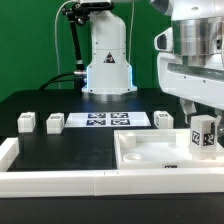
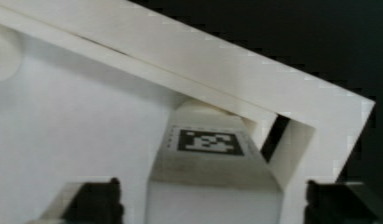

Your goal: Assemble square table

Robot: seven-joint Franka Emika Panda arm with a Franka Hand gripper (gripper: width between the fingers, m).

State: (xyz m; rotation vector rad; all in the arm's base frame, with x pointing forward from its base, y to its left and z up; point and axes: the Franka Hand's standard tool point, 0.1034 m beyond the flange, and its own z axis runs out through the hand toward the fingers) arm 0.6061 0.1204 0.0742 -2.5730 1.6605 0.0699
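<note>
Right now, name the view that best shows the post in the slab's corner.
The wrist view: the post sits close and central, tag legible, against the slab corner, between the open gripper fingers. The exterior view shows it small, near the frame edge, beneath the gripper.

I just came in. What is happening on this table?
A robot arm is assembling a square table. The white slab lies rimmed side up, and one tagged post stands in its corner. The end effector hangs over that post, fingers open on either side, not gripping it. Three other posts wait on the black surface.
</note>
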